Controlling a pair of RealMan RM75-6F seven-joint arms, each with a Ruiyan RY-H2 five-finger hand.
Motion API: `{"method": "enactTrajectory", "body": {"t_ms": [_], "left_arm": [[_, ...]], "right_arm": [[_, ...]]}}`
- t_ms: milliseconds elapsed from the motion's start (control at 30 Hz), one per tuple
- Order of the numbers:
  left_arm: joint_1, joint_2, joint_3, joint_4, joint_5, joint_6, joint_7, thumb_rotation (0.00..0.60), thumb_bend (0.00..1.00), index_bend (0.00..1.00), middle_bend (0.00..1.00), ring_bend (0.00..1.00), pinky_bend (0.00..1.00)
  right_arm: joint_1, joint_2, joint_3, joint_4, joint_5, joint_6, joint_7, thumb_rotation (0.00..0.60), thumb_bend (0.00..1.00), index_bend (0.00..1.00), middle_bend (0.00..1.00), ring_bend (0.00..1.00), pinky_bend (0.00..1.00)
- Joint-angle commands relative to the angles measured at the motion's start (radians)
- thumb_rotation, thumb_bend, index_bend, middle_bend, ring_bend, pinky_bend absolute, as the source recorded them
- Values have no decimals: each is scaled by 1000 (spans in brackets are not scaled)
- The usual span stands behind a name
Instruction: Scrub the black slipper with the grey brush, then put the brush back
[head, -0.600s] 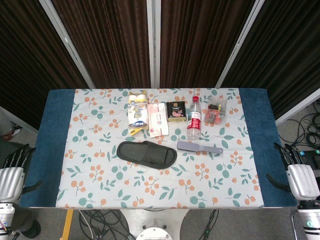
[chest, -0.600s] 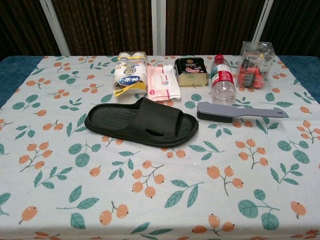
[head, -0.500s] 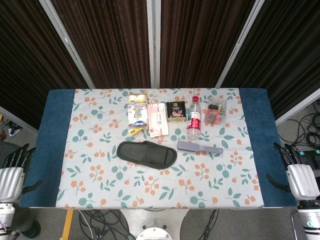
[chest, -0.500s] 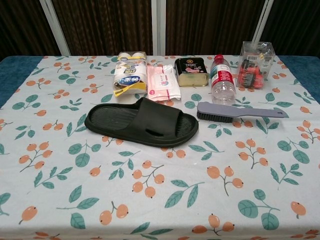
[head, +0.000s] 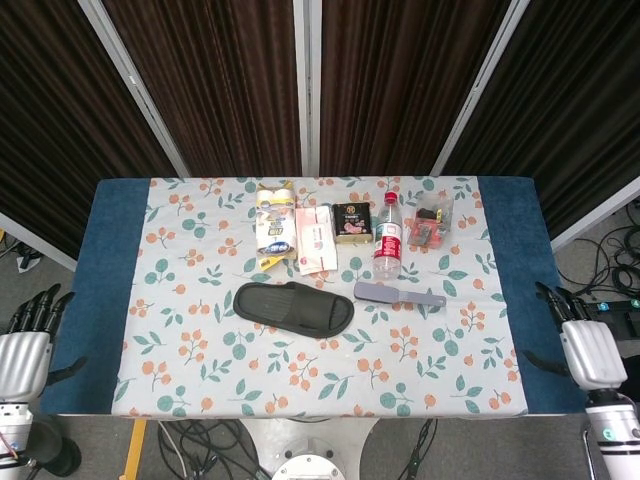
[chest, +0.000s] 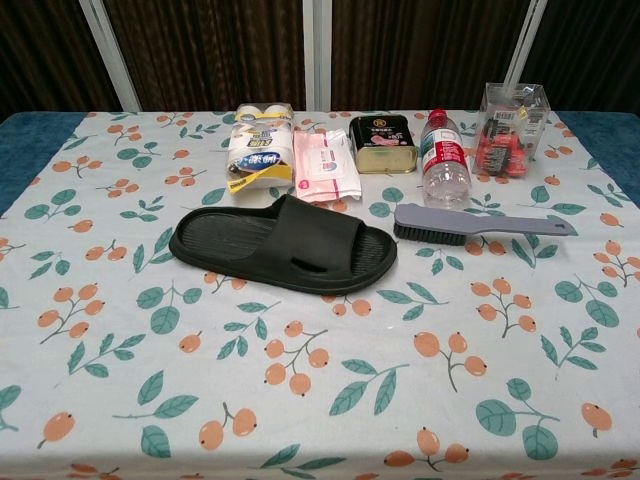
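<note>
Scrubbing is not yet begun: we see the slipper (chest: 284, 246) lying flat, sole down, near the middle of the surface (head: 105, 300), and the brush (chest: 480, 224) lying just to its right, bristles down, with the handle pointing away from the slipper toward the right edge. Nothing touches either of them.

Our left hand (head: 24, 345) hangs beside the left edge of the surface, and our right hand (head: 585, 348) hangs beside the right edge. Both hold nothing, and the fingers (head: 38, 305) are fairly close together and point forward. Only the head view shows them.

We judge that the step in hand is the first reach. The right hand is the nearer one to the brush, so the next move probably calls for bringing it over the right edge and down on the handle, then closing around the thin grey stem. The left hand may be needed to keep the slipper from sliding.

Behind the two things is a row: a bag (chest: 260, 142), a pink pack (chest: 326, 165), a dark tin (chest: 382, 142), a bottle (chest: 445, 163) and a clear box (chest: 511, 125). The bottle lies on its side just behind the brush head, so a careless lift could knock it.
</note>
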Motion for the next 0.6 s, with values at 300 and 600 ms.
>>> {"method": "enactTrajectory", "body": {"t_ms": [300, 600], "left_arm": [[6, 0, 7, 5, -16, -13, -21, 600, 165, 163, 144, 96, 134], [7, -4, 8, 16, -25, -21, -35, 600, 165, 164, 144, 96, 134]], "right_arm": [[336, -193, 100, 120, 234, -475, -197, 600, 1, 147, 286, 155, 234], [483, -320, 114, 264, 404, -640, -324, 600, 26, 354, 403, 257, 287]]}}
